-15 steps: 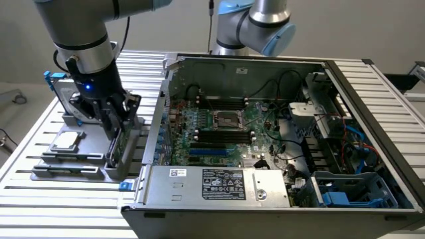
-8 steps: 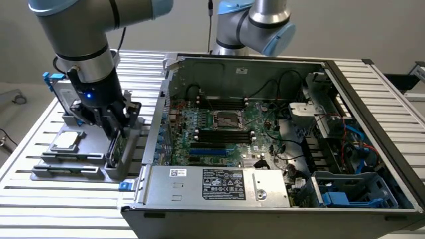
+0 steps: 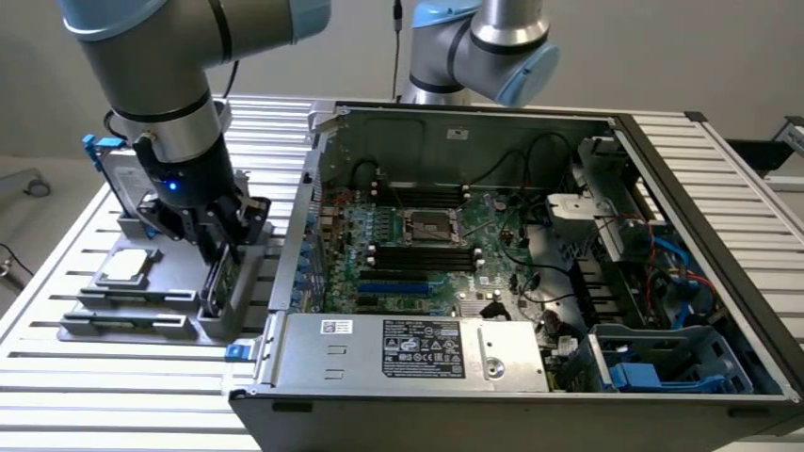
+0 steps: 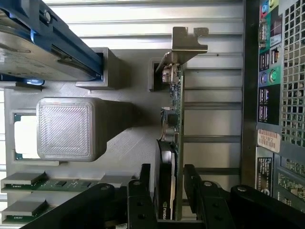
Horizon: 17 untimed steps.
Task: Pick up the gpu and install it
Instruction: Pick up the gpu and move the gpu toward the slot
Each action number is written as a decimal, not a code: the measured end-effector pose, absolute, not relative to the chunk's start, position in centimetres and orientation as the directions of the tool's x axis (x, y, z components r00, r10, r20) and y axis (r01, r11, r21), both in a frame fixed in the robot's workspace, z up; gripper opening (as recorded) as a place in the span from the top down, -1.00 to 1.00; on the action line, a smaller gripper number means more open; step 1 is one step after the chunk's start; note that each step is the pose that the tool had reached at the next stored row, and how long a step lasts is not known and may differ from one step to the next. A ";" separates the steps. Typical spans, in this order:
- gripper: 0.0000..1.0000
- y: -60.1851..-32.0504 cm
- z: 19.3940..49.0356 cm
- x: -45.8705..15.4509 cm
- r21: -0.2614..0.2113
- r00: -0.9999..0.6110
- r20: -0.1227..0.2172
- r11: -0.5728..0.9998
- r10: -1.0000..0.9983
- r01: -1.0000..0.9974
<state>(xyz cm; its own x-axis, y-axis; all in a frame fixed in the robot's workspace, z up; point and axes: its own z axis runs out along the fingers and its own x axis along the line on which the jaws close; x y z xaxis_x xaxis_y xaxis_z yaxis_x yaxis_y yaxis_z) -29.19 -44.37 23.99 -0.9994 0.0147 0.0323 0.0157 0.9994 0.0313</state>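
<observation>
The arm (image 3: 157,85) reaches straight down beside the case (image 3: 477,424), its claw (image 4: 167,172) spread astride the gpu (image 4: 173,119). The gpu stands on edge in a grey holder (image 3: 138,325) on the bench (image 3: 101,386).

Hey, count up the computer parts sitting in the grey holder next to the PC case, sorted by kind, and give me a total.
gpu, standing on edge: 1
hard drive in a blue frame: 1
processor, lying flat: 1
memory sticks: 2
Total: 5
</observation>
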 end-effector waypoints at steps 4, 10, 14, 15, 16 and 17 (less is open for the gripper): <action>0.16 -44.3 24.0 -29.2 0.033 -0.999 0.032 0.999 0.023 0.024; 0.16 -44.0 24.0 -29.2 0.041 -0.999 0.032 0.999 0.030 0.031; 0.16 -44.0 24.0 -29.3 0.045 -0.999 0.033 0.999 0.030 0.032; 0.16 -44.0 23.9 -29.3 0.045 -0.999 0.033 0.998 0.030 0.032; 0.16 -44.0 23.9 -29.3 0.045 -0.999 0.033 0.998 0.030 0.032; 0.16 -44.0 23.9 -29.3 0.045 -0.999 0.033 0.998 0.030 0.032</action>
<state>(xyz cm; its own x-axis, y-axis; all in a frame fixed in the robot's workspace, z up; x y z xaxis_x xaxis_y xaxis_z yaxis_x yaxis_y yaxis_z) -29.33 -43.99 23.94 -0.9990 0.0301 0.0326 0.0315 0.9985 0.0449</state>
